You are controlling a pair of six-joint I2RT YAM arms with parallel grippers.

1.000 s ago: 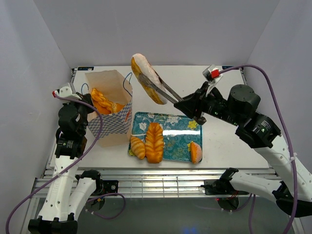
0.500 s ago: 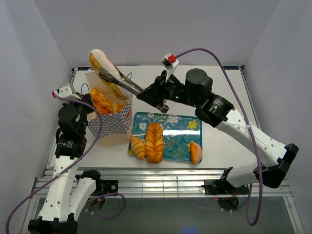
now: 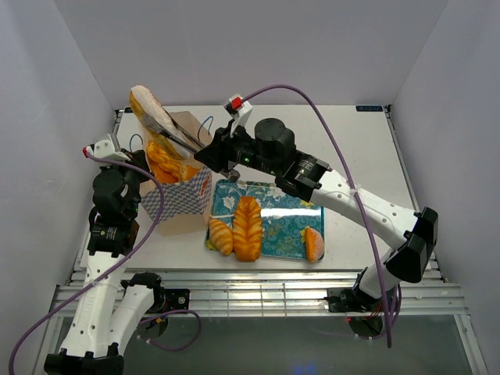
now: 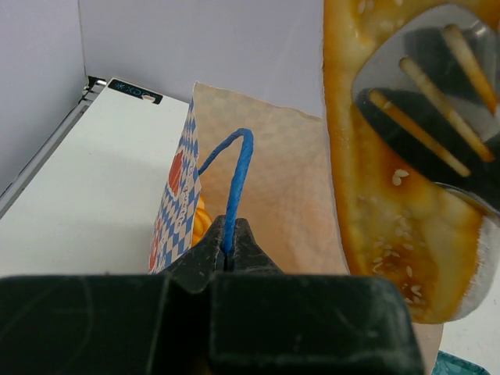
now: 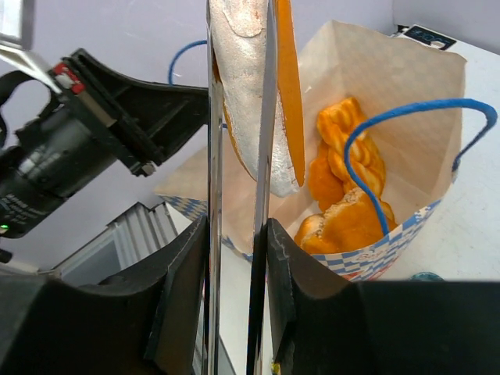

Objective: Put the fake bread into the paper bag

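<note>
Your right fingers (image 5: 262, 195) grip tongs holding bread (image 3: 144, 105) just above the bag (image 3: 183, 197).
Your left fingers (image 4: 248, 242) are pinched tight on the bag's blue handle (image 4: 237, 172); more bread inside it.

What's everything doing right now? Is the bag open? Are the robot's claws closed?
paper bag: upright, open, pastries inside.
left gripper: shut on the bag's blue handle.
right gripper: shut on tongs.
flat bread: clamped in the tongs, held over the bag.
tray: lying flat, braided loaf on it.
</note>
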